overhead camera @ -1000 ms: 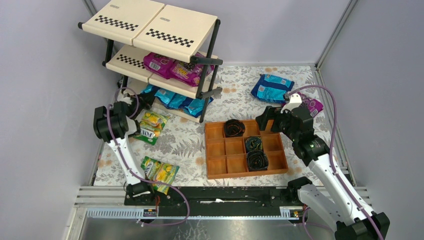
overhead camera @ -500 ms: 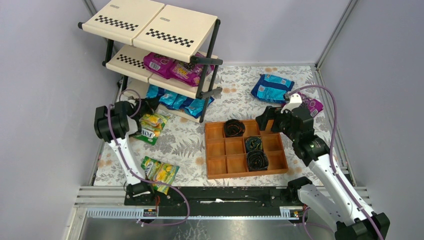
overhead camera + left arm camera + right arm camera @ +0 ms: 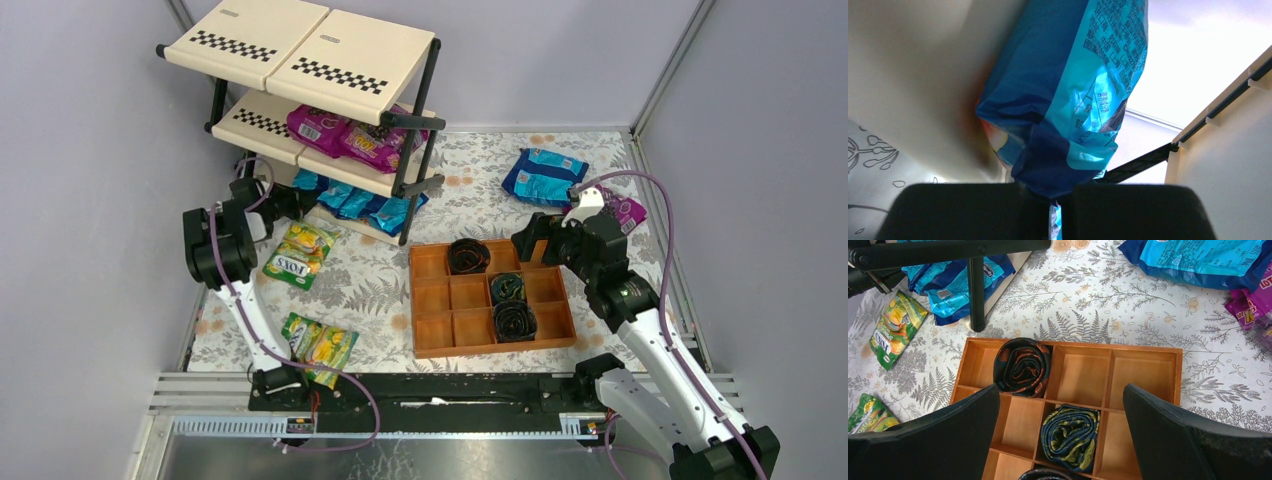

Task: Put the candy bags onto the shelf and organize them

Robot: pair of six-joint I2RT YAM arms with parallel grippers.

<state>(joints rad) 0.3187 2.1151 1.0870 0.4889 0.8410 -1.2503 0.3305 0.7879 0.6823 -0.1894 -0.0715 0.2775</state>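
My left gripper [image 3: 272, 198] is shut on the corner of a blue candy bag [image 3: 1068, 90], at the left end of the shelf's [image 3: 330, 62] bottom tier. More blue bags [image 3: 365, 205] lie on that tier and magenta bags [image 3: 350, 135] on the middle tier. Two green-yellow bags [image 3: 295, 252] [image 3: 320, 343] lie on the table left of centre. A blue bag [image 3: 545, 175] and a magenta bag [image 3: 630, 210] lie at the back right. My right gripper [image 3: 1059, 395] is open and empty above the tray.
An orange-brown compartment tray [image 3: 432, 295] with three dark coiled rolls [image 3: 468, 255] sits at table centre, under the right gripper. The shelf's black post [image 3: 975, 295] stands just beyond it. Grey walls close in on the left, back and right.
The left gripper has lowered and turned at the shelf's bottom tier, with the blue bag held. The right arm has not moved.
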